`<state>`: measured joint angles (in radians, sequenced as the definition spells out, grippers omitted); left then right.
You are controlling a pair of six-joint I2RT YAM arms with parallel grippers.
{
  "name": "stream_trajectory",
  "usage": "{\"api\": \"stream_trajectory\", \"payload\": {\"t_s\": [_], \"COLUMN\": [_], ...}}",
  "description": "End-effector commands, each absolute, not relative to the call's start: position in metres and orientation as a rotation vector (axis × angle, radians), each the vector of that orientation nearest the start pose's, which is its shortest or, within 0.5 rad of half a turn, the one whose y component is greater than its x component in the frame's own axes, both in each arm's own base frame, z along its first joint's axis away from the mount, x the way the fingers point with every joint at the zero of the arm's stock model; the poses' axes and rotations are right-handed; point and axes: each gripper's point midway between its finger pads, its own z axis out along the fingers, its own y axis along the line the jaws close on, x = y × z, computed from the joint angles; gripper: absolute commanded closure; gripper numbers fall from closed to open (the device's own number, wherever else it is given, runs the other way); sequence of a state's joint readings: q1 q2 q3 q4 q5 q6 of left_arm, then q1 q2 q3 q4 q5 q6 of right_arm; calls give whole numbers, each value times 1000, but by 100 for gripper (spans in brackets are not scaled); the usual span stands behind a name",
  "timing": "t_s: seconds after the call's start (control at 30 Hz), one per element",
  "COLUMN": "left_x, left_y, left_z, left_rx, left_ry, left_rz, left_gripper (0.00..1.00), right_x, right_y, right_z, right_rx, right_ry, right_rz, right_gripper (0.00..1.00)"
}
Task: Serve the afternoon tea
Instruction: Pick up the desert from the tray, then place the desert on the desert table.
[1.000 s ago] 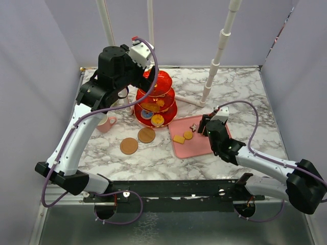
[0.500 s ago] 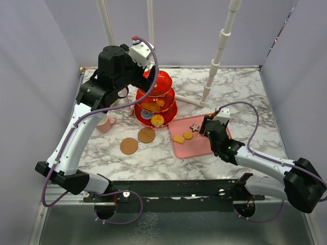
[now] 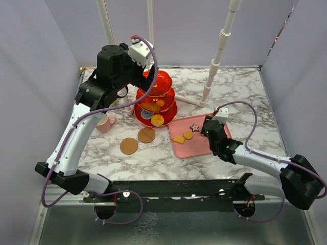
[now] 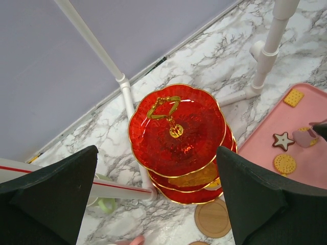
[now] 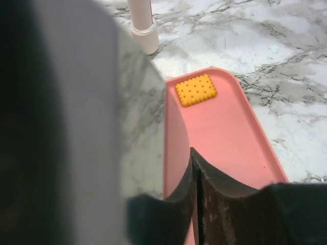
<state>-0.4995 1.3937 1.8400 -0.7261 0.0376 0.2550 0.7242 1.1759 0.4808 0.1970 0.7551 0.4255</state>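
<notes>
Translucent red three-tier stand (image 3: 156, 97) with gold finial (image 4: 166, 108) stands upright at the rear left of the marbled white counter (image 3: 245, 87). Small pastries lie on its lower tiers; the top tier is bare. The left gripper (image 4: 157, 153) hangs directly above the finial, its fingers spread wide and holding nothing. This is judged a standby position, either to steady the stand or to take it by the handle without blocking the tiers. A flat pink rectangular tray (image 3: 196, 147) lies just right of the stand, close enough for short transfers. On it are a dark star-shaped cookie (image 3: 194, 126), a round golden cookie (image 3: 188, 135), a square golden biscuit (image 3: 179, 139) and, in the far corner, a dotted yellow rectangular cracker (image 5: 196, 89). The right gripper (image 3: 206, 131) is low over the tray, beside a small pink piece (image 4: 306, 138). Its wrist view shows dark fingers (image 5: 230, 214) still apart and closing, but the tips are out of frame, so whether they clamp anything cannot be told. A pink mug (image 3: 106, 122) sits left of the stand. Two round brown coasters (image 3: 146, 135) lie bare in front of the stand, so the mugs are not yet set. Judged: stocking of the stand is in hand, and service is well short of complete.
</notes>
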Motion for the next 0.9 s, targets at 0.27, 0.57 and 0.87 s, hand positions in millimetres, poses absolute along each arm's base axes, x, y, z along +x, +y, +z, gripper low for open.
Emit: {"api": "stream_trajectory", "payload": {"t_s": [0.27, 0.57, 0.87], "left_x": [350, 350, 347], "left_y": [-188, -189, -186], "left_z": [421, 423, 429], "left_rx": [707, 688, 685], "left_ry": [1724, 1726, 1709], "left_rz": [-215, -236, -222], "left_gripper": [1, 1, 1], "right_x": [329, 362, 383], "right_y": [153, 245, 297], "right_z": [199, 299, 308], "right_rx": [0, -186, -321], "right_ry": [1744, 1529, 1483], "right_rz": [78, 407, 510], "right_gripper": [67, 66, 66]}}
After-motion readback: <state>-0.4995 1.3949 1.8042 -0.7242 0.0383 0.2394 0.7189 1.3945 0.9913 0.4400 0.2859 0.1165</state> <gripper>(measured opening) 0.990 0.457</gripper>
